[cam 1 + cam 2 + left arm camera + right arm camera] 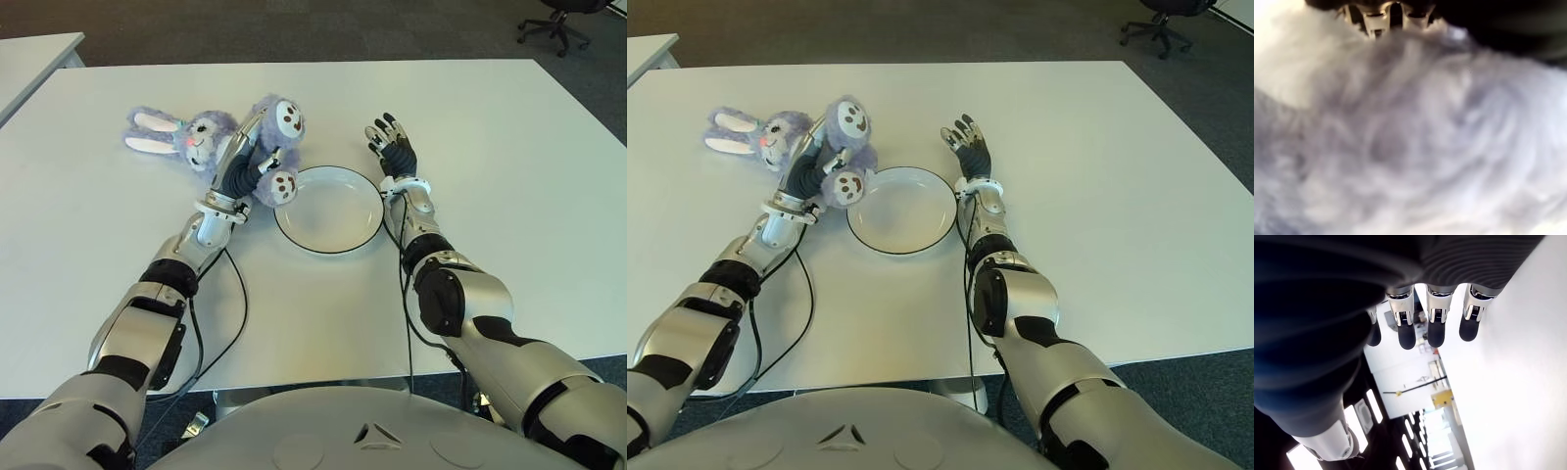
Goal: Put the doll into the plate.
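Note:
A purple plush rabbit doll [206,135] lies on the white table, just left of the white plate [329,208]. Its ears point left and its feet [284,184] reach the plate's left rim. My left hand [245,164] is curled around the doll's body, and purple fur [1410,137] fills the left wrist view. My right hand [392,147] shows just beyond the plate's right rim, fingers [1436,331] spread, holding nothing. The plate has nothing in it.
The white table [509,196] stretches wide to the right and in front of the plate. A second table corner [34,54] shows at far left. An office chair [558,24] stands on the carpet beyond the table's far right corner.

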Controlling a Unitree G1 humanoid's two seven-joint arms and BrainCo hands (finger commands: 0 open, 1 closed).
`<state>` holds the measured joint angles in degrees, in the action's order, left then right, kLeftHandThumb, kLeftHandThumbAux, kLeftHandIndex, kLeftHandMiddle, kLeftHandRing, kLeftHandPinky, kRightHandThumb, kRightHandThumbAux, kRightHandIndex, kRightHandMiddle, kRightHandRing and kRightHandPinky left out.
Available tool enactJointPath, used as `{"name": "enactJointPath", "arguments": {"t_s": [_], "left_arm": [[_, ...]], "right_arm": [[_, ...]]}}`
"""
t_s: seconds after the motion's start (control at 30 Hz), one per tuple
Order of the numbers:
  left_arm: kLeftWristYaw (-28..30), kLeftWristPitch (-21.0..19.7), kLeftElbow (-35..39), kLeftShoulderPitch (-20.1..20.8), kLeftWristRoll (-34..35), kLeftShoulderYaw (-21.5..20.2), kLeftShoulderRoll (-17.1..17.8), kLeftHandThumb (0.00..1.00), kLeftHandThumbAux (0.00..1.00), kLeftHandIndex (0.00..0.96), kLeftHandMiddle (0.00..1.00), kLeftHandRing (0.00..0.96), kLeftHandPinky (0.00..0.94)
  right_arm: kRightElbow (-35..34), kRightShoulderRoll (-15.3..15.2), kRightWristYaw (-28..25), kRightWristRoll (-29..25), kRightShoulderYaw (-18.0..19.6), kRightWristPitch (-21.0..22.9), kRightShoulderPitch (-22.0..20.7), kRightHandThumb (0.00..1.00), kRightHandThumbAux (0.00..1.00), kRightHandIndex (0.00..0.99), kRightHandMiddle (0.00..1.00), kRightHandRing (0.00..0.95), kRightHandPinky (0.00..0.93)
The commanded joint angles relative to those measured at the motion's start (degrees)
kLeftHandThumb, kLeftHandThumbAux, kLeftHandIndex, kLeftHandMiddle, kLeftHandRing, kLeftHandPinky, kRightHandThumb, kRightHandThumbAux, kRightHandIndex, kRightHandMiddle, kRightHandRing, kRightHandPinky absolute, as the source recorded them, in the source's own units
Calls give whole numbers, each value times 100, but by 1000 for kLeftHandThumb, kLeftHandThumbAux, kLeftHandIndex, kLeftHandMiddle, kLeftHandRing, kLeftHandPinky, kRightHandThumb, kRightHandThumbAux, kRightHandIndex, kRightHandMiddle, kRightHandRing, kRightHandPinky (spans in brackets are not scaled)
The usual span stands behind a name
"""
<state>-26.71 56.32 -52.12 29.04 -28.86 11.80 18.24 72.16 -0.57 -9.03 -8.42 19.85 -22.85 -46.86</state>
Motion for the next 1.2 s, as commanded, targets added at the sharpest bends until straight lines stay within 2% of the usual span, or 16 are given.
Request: {"name": "enactJointPath", "arguments": {"t_s": [0.03,0.6,1.2], "left_arm": [[-85,-75,-249,-175,-105,116,-212,455,194,0,107,96,90],[-172,-74,-505,97,-172,226,-306,463,208,0,87,65,22],[-145,-104,-803,425,-116,349,-437,467,216,0,96,62,12]], "right_arm": [[324,150,62,-15,15,250,516,318,747,79,105,71,67],[323,164,93,5,-40,217,529,281,770,66,94,64,55],[330,175,117,-54,-6,262,515,312,781,78,107,68,57]]}}
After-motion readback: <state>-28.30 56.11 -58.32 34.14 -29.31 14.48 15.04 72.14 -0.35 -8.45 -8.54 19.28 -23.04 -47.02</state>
